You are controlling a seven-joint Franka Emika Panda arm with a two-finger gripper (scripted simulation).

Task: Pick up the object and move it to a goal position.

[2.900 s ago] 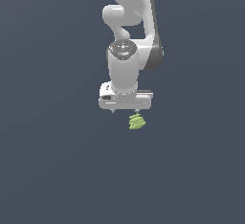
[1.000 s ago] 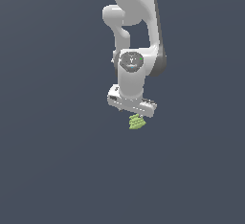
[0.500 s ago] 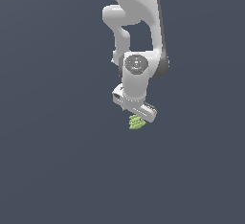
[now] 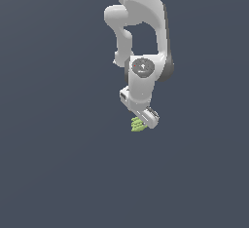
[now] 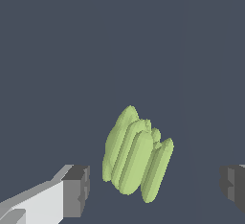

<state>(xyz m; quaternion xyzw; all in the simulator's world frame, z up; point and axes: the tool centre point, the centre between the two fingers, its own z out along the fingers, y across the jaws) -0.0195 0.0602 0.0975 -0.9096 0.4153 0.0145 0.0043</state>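
In the wrist view, the dark pad of one of the fingers [image 5: 76,191] sits on one side, the object [image 5: 136,162] stands between, its ridged yellow-green lobes running lengthwise across the gap, and the other pad is well clear: gripper [image 4: 144,116] spread wide, nothing gripped. Object rests on the bench [image 4: 58,163], slightly nearer the first finger.

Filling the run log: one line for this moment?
phase: pre-grasp | gripper: open, pads either side of object, not touching | object: not lifted
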